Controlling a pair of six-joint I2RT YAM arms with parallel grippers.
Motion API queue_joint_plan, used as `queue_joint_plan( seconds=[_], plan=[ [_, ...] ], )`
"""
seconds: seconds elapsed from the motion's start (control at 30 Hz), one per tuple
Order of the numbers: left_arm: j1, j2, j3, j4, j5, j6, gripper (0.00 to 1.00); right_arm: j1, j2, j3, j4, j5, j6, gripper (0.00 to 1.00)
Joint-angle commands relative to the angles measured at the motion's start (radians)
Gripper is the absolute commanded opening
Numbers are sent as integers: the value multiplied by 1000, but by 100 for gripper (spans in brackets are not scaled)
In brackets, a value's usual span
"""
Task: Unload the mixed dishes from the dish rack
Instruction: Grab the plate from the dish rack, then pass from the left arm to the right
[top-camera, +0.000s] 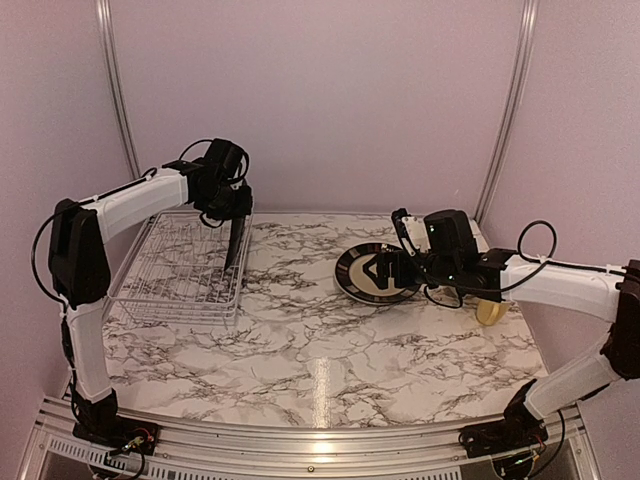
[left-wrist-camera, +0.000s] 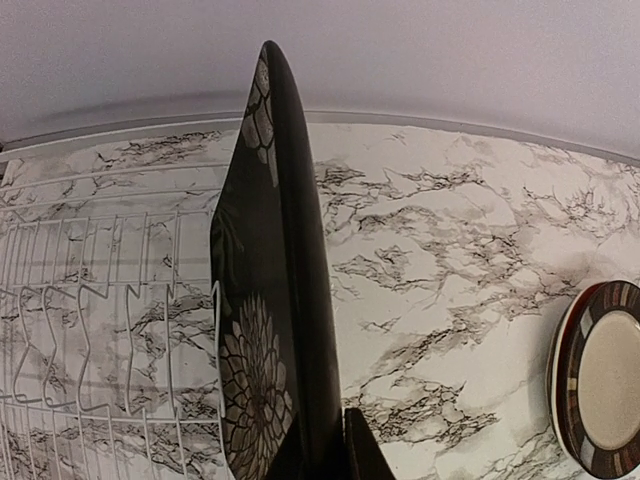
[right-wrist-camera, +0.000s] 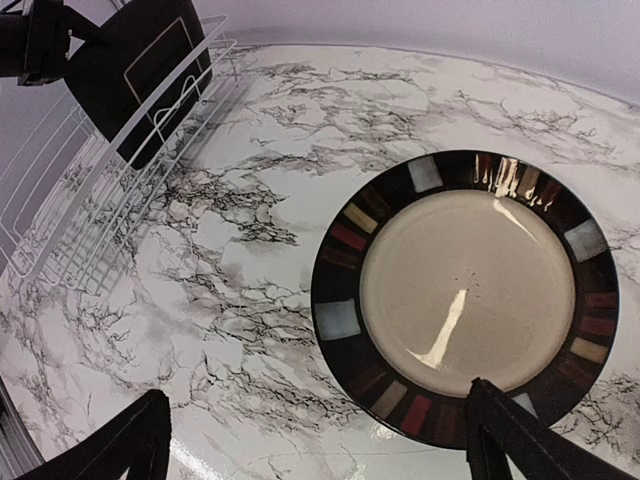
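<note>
The white wire dish rack (top-camera: 175, 270) stands at the back left. My left gripper (top-camera: 238, 214) is shut on the top rim of a black plate with a white floral medallion (top-camera: 236, 245) and holds it on edge, upright, over the rack's right side. In the left wrist view the plate (left-wrist-camera: 280, 300) fills the middle, with my gripper (left-wrist-camera: 325, 458) shut on it and the rack (left-wrist-camera: 90, 300) to the left. My right gripper (top-camera: 383, 268) is open well above a black-rimmed plate with coloured blocks and a cream centre (top-camera: 360, 280), which lies flat on the table (right-wrist-camera: 465, 290). A yellow mug (top-camera: 490, 313) sits near the right arm.
The marble table top (top-camera: 300, 360) runs forward from the rack and the plate. In the right wrist view my open gripper (right-wrist-camera: 320, 450) hangs over the plate's near left rim, with the rack (right-wrist-camera: 100, 220) and the held black plate (right-wrist-camera: 140, 70) at the upper left. Purple walls close the back and sides.
</note>
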Motion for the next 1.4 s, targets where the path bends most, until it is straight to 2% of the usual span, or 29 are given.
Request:
queue_joint_plan(
  seconds=[0.0, 0.13, 0.6, 1.07, 1.23, 1.37],
  plan=[
    [0, 16, 44, -52, -21, 59, 5, -3, 2, 41, -12, 1, 12, 98],
    [1, -4, 55, -54, -5, 63, 0, -2, -8, 26, 4, 0, 15, 99],
    [3, -155, 64, -49, 46, 33, 0, -3, -17, 41, 4, -29, 31, 98],
    [0, -325, 4, -46, 74, 20, 0, -1, -12, 29, 23, -63, 58, 98],
    [-34, -436, -81, 3, 92, 31, 0, -1, -6, 31, 29, -69, 80, 98],
    [-136, -563, -220, 139, 30, 102, 0, -2, -17, 7, 72, -69, 97, 98]
  ],
)
